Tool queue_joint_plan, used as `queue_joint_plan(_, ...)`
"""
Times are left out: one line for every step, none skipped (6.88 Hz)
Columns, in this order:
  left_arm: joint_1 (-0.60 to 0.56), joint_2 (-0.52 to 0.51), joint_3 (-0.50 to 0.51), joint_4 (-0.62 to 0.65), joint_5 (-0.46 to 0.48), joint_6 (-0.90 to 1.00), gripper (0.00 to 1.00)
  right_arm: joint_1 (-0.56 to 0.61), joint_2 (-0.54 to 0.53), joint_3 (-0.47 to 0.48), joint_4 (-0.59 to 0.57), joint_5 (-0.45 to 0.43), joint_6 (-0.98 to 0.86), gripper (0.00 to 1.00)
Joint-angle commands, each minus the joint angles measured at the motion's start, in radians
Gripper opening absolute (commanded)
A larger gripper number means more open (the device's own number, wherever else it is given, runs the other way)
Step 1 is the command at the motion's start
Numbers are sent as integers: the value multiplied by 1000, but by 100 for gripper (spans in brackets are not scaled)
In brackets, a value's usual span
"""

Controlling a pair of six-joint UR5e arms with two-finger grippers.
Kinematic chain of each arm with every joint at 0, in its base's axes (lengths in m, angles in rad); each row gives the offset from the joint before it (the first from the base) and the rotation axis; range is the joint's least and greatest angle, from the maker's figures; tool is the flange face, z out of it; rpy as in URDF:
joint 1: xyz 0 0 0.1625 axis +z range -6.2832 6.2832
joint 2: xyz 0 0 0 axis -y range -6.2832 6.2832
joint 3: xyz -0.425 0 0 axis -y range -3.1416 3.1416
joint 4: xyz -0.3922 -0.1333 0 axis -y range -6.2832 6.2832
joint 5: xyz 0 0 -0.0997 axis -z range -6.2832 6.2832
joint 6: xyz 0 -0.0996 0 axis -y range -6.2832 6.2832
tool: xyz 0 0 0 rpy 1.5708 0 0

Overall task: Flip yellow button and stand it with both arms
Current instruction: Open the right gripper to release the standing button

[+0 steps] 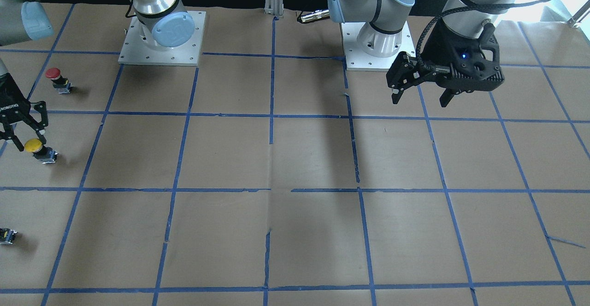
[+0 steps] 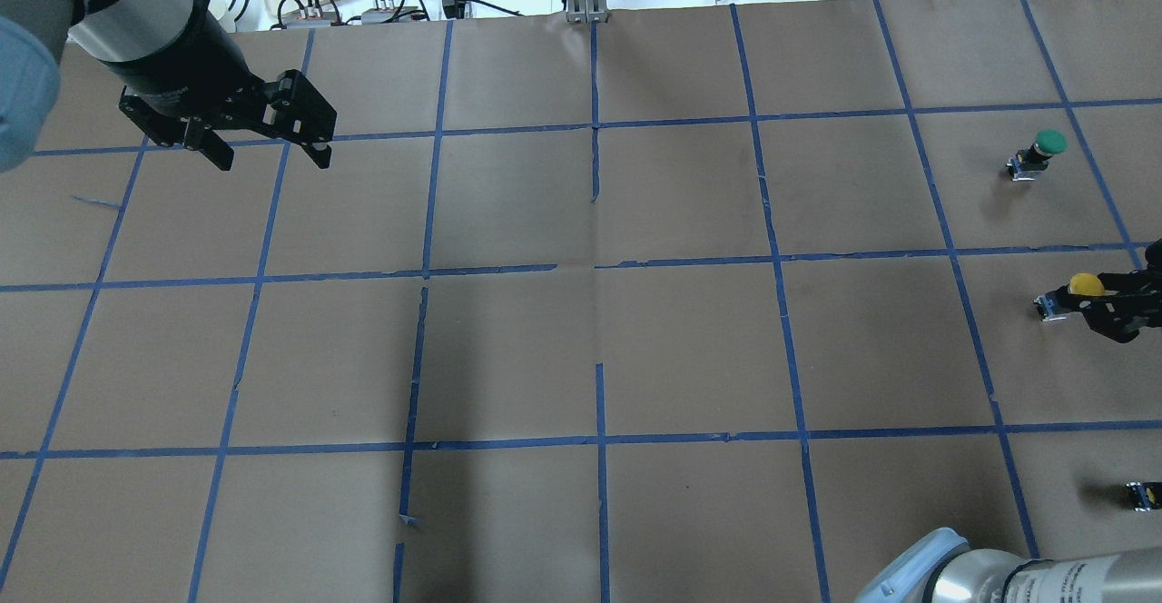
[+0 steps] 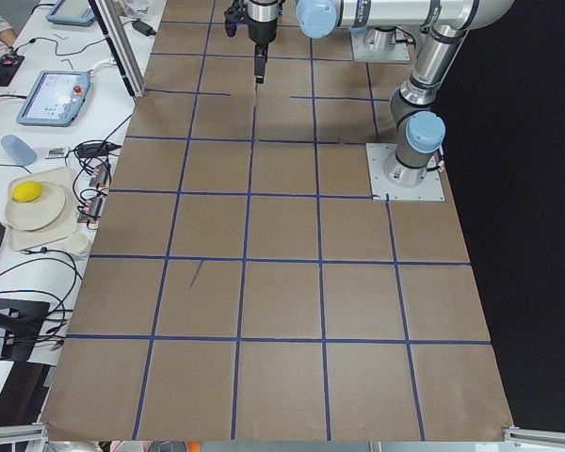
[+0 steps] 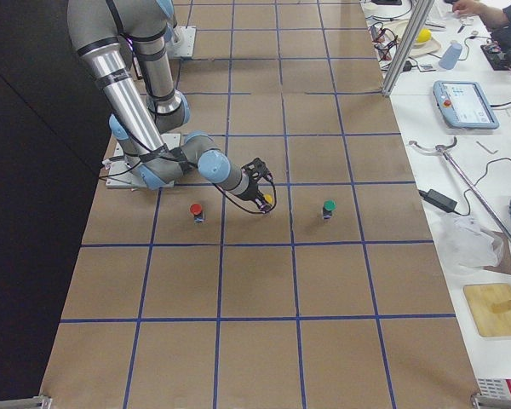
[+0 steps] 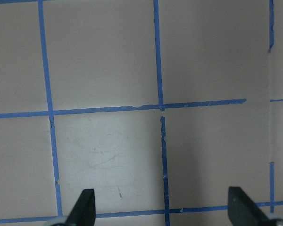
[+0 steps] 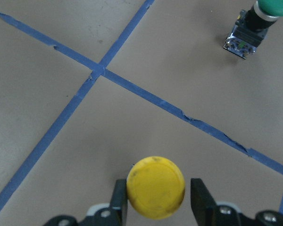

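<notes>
The yellow button lies tilted on the paper near the table's end on my right side, its black-and-grey body resting on the table. It also shows in the overhead view and the exterior right view. My right gripper is low at the button and open, one finger on each side of the yellow cap. One finger touches the cap; the other stands slightly off it. My left gripper is open and empty, hovering high over the far left of the table.
A red-capped button stands towards the robot from the yellow one. A green-capped button stands beyond it. The red-capped button's dark body shows at the right edge of the overhead view. The arm bases sit on the robot's side of the table.
</notes>
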Motion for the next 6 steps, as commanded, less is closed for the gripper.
queue_joint_plan(0, 0, 0, -1, 0, -1, 100, 0, -11, -3, 17, -66, 53, 100)
queue_joint_plan(0, 0, 0, -1, 0, -1, 100, 3, -52, -3, 24, -143, 151, 100)
queue_joint_plan(0, 0, 0, 1, 0, -1, 100, 20, -159, -4, 133, -153, 246, 100)
queue_joint_plan(1, 0, 0, -1, 1, -1, 100, 50, -268, -24, 296, -174, 368, 100)
queue_joint_plan(0, 0, 0, -1, 0, -1, 100, 113, -330, -76, 426, -222, 475, 100)
queue_joint_plan(0, 0, 0, -1, 0, -1, 100, 200, -347, -166, 547, -280, 586, 100)
